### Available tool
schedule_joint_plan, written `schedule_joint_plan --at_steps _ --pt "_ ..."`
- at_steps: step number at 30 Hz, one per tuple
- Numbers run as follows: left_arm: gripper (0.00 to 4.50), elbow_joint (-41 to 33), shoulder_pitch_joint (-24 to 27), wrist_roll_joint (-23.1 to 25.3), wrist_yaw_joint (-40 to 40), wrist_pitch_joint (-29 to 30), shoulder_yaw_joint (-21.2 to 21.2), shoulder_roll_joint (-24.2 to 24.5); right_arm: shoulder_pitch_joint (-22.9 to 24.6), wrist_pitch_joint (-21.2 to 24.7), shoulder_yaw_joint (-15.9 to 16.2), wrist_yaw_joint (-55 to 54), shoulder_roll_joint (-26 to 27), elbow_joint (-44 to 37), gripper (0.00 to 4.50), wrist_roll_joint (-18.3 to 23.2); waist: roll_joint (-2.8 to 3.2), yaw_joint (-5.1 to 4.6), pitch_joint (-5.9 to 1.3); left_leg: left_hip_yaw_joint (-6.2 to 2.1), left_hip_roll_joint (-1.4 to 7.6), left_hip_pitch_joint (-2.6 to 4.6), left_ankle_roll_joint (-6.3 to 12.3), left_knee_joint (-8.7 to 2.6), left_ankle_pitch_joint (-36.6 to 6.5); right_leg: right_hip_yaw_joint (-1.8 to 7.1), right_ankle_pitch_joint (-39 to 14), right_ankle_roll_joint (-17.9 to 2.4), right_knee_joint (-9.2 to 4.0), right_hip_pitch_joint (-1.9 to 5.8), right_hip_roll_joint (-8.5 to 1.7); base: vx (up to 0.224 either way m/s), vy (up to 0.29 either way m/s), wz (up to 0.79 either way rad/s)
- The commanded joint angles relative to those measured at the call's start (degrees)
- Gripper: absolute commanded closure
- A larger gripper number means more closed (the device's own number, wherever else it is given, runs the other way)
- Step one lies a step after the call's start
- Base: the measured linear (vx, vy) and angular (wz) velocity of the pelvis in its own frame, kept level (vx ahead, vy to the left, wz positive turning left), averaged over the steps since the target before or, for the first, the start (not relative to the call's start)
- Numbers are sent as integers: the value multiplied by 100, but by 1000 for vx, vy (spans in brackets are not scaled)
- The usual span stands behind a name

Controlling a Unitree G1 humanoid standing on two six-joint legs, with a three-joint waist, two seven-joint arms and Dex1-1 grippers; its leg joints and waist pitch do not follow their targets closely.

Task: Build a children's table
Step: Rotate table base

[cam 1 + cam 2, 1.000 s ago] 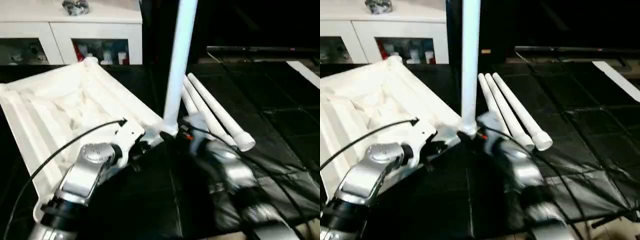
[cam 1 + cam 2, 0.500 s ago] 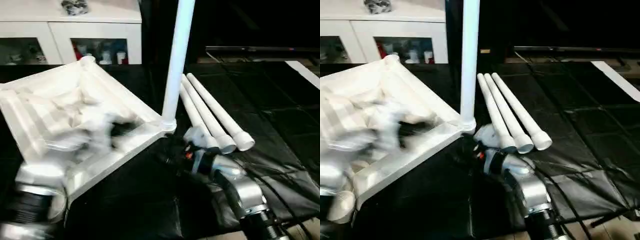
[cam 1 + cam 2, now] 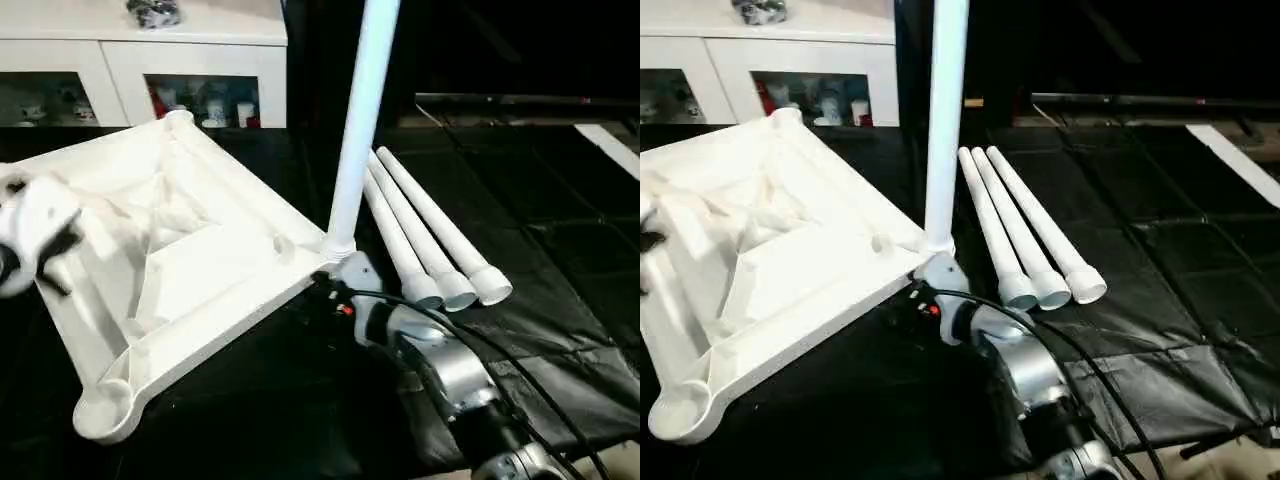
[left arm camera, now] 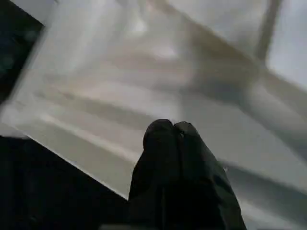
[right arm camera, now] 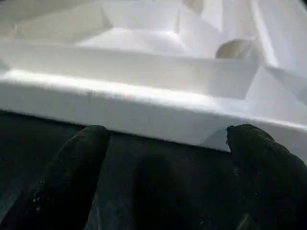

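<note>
Left hand blurred, closed over tabletop; upright leg cropped.

floor: black sheeting | rear: white glass-fronted cabinet | beyond: dark

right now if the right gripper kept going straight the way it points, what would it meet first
Probably the side wall of the table top: the open right gripper faces that white rim, with bare black floor between. How far off it is can't be judged.

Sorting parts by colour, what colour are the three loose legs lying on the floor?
White, clearest in the right eye view: loose legs.
</note>
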Motion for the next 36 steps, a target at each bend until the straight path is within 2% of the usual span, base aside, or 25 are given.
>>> schedule_joint_plan --at_steps 1,3,8,9,12,13,14,16,18,19,20,21,23,24,25,26,28,30,33,36 --pt "448 -40 67 38 -107 84 -165 82 -94 -18 26 -6 4 119 26 -72 199 12 -291 -104 228 75 -187 -445 -1618 344 -1105 -988 -430 227 -485 0 0 0" --pt "448 -72 143 26 -170 126 -260 94 -143 -47 48 -28 23 213 26 -95 179 17 -299 -101 228 86 -200 -444 -1672 350 -1168 -991 -441 225 -492 0 0 0" --pt "448 -331 445 188 -469 358 -654 291 -272 -123 77 -43 53 487 26 -127 183 16 -298 -105 227 86 -199 -441 -1659 355 -1074 -1020 -423 227 -489 0 0 0" --pt "448 -546 559 147 -662 477 -744 357 -339 -196 64 -77 75 639 26 -148 198 17 -297 -109 237 95 -209 -446 -1690 355 -1096 -1026 -422 220 -492 0 0 0" --pt "448 -792 687 -3 -931 560 -824 394 -425 -273 23 -148 118 830 26 -160 187 8 -287 -103 234 84 -213 -442 -1657 359 -1065 -1114 -420 223 -495 0 0 0" --pt "448 -931 755 -128 -1117 532 -873 413 -491 -329 1 -205 148 958 26 -173 187 8 -287 -103 234 84 -213 -442 -1657 359 -1065 -1114 -420 223 -495 0 0 0" --pt "448 -1311 964 -550 -1637 215 -929 436 -661 -427 -63 -318 236 1254 26 -172 189 12 -291 -104 230 90 -227 -436 -1664 366 -1125 -1138 -428 223 -513 0 0 0" --pt "448 -1426 1038 -653 -1774 85 -941 459 -703 -438 -78 -331 258 1319 26 -168 184 6 -281 -107 230 79 -229 -443 -1733 365 -1238 -1135 -436 223 -508 0 0 0" --pt "448 -1781 1210 -979 -2067 221 -950 493 -810 -485 -99 -379 310 1464 26 -178 196 7 -278 -91 231 102 -246 -445 -1801 363 -1296 -1114 -434 200 -483 0 0 0" --pt "448 -2158 1345 -1367 -2332 355 -950 446 -927 -513 -120 -422 375 1599 26 -177 201 2 -281 -88 237 116 -268 -439 -1828 367 -1275 -1128 -422 187 -487 0 0 0" --pt "448 -2236 1367 -1450 -2380 394 -949 430 -950 -518 -123 -429 388 1623 26 -176 188 -6 -276 -92 228 89 -283 -447 -1816 362 -1288 -1131 -414 213 -486 0 0 0" --pt "448 -2532 1380 -1728 -2518 692 -994 340 -1027 -543 -126 -390 443 1692 26 -149 192 -9 -283 -87 232 101 -297 -442 -1814 364 -1261 -1128 -403 207 -481 0 0 0" --pt "448 -2655 1373 -1806 -2566 825 -1030 290 -1061 -574 -119 -356 467 1735 26 -138 198 -18 -282 -89 231 90 -311 -446 -1772 358 -1194 -1136 -394 216 -470 0 0 0" --pt "448 -2806 1344 -1888 -2622 977 -1114 189 -1112 -623 -90 -293 504 1793 26 -126 140 -46 -284 -75 217 67 -289 -437 -1647 358 -1070 -1119 -390 237 -459 0 0 0" --pt "448 -2834 1337 -1901 -2634 998 -1138 171 -1121 -631 -84 -279 512 1803 26 -123 158 -51 -289 -83 217 59 -293 -435 -1605 361 -1059 -1115 -379 250 -470 0 0 0" --pt "448 -2973 1275 -2006 -2672 1091 -1263 32 -1184 -694 -39 -183 562 1873 26 -107 145 -78 -295 -83 209 31 -278 -431 -1512 362 -1021 -1095 -377 277 -477 0 0 0" --pt "448 -3035 1235 -2070 -2664 1099 -1329 -56 -1223 -737 -19 -136 592 1925 26 -103 146 -96 -305 -73 205 38 -252 -410 -1399 365 -917 -1110 -374 279 -475 0 0 0" --pt "448 -3042 1121 -2043 -2532 975 -1482 -265 -1293 -798 -16 -138 641 2030 26 -119 124 -130 -306 -63 197 39 -218 -401 -1365 361 -876 -1153 -376 273 -456 0 0 0" --pt "448 -2922 836 -1858 -2324 844 -1854 -672 -1356 -851 -36 -105 677 2130 26 -142 132 -126 -306 -58 205 61 -238 -397 -1442 364 -980 -1125 -390 267 -455 0 0 0" --pt "448 -2754 596 -1663 -2088 827 -2046 -998 -1382 -894 -60 -83 690 2183 26 -171 126 -118 -331 -60 201 45 -257 -384 -1303 358 -750 -1111 -360 297 -448 0 0 0"
